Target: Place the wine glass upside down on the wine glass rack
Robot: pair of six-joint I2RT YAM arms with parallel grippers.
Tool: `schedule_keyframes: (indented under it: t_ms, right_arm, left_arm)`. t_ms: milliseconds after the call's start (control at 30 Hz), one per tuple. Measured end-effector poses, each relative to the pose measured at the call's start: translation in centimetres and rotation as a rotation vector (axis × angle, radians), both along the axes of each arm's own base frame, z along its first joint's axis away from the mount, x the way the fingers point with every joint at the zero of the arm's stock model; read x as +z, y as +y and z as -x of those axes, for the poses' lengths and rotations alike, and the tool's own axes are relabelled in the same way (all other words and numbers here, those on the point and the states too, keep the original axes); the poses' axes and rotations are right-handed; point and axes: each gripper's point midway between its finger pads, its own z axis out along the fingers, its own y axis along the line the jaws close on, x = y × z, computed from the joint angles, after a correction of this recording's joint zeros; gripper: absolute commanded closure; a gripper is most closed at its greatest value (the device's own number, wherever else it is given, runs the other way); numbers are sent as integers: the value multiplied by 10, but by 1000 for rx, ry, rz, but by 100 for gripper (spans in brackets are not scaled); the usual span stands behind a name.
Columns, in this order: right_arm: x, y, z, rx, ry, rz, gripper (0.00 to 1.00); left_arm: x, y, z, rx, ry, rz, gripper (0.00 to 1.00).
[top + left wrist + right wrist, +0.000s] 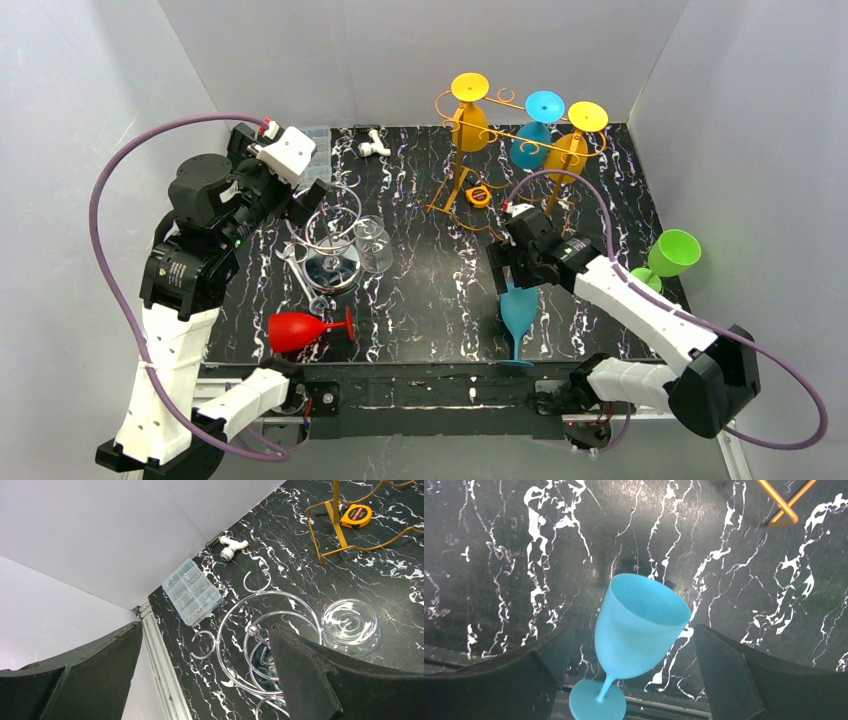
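A light blue wine glass point(517, 312) lies tilted on the black marbled table, its rim toward the far side and its foot point(515, 361) at the near edge. My right gripper point(517, 282) is open right above it. In the right wrist view the bowl point(639, 625) sits between the spread fingers point(744, 675) without touching them. The gold wire rack point(500, 150) at the back holds two yellow glasses and one blue glass upside down. My left gripper point(305, 207) is open and empty over a chrome wire rack point(335, 250).
A clear glass point(374, 244) stands beside the chrome rack. A red glass point(300, 328) lies at the front left. A green glass sits at the right edge. A yellow tape measure point(479, 195), a white fitting point(374, 146) and a clear parts box point(192, 591) lie near the back.
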Motion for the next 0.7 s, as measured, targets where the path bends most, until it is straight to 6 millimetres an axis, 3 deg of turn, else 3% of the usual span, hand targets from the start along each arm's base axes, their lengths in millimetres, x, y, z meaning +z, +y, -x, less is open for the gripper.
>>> schedule_keyframes:
  t_ms: [167, 333, 500, 633, 700]
  right_arm:
    - [-16, 6, -11, 36, 17, 39, 18]
    - [-28, 17, -8, 91, 75, 28, 33]
    - [-31, 22, -4, 130, 114, -8, 48]
    - [-31, 19, -5, 129, 143, -28, 51]
    - [-27, 22, -4, 145, 151, -44, 57]
  left_arm:
    - [0, 0, 0, -1, -1, -3, 2]
    - [0, 0, 0, -2, -2, -7, 2]
    - [0, 0, 0, -3, -4, -11, 2]
    - [0, 1, 0, -5, -7, -17, 2]
    - [1, 1, 0, -6, -9, -21, 2]
